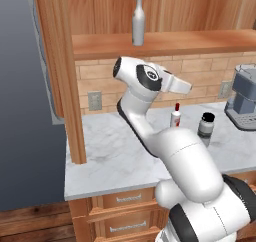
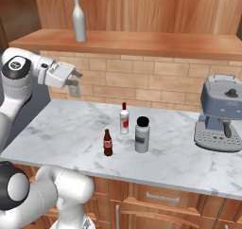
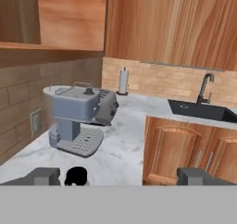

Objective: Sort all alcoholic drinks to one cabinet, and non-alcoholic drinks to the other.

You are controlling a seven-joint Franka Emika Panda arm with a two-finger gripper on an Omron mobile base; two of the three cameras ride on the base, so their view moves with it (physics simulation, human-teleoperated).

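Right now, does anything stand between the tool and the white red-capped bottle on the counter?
Nothing visible. The open tool hangs above the counter's left end, and bare marble counter lies between it and the white bottle. The cola bottle and grey black-capped bottle stand nearer the front edge.

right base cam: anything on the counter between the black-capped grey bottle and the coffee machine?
Nothing. In the right base view the marble between the short grey bottle and the coffee machine is bare.
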